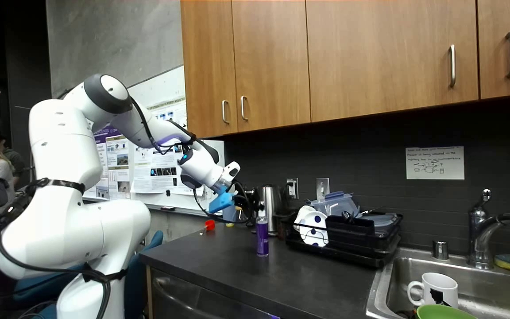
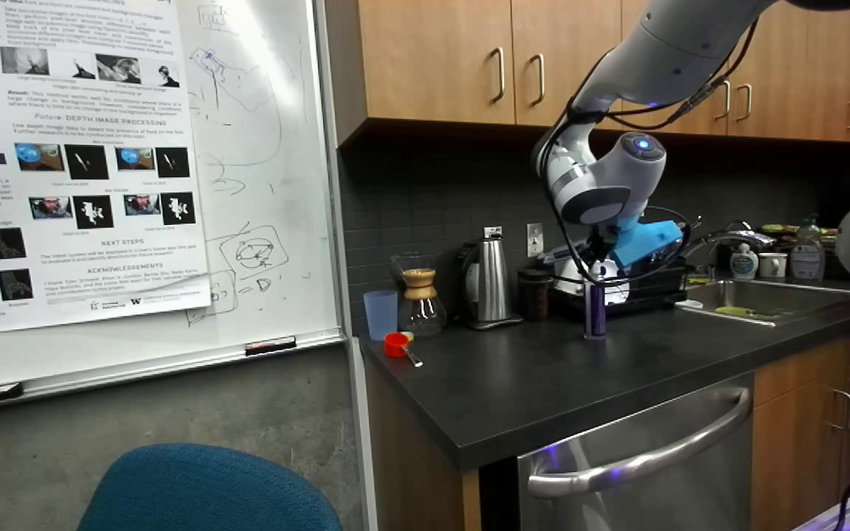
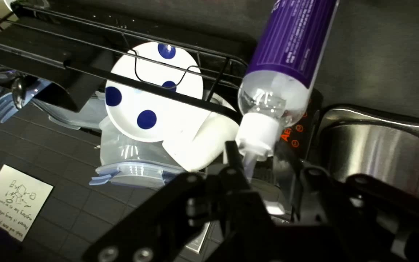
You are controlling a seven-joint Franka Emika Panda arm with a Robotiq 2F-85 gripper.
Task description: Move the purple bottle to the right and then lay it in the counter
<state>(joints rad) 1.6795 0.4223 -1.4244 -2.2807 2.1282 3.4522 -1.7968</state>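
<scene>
The purple bottle [image 1: 262,235] stands upright over the dark counter [image 1: 308,279], left of the dish rack; in an exterior view its top is partly behind cables [image 2: 595,313]. In the wrist view the bottle [image 3: 293,40] points its white cap down between my fingertips. My gripper [image 3: 256,149] is part-closed, with a finger on each side of the cap and no clear gap seen; it looks shut on the bottle's top. The gripper also shows above the bottle in an exterior view [image 2: 599,258]. I cannot tell whether the base touches the counter.
A black dish rack [image 1: 348,252] with polka-dot dishes stands close behind the bottle. A steel kettle [image 2: 495,284], a glass coffee maker [image 2: 422,313], a blue cup [image 2: 381,316] and a red scoop [image 2: 396,344] stand at the counter's end. The sink [image 1: 385,283] holds a mug [image 1: 436,288].
</scene>
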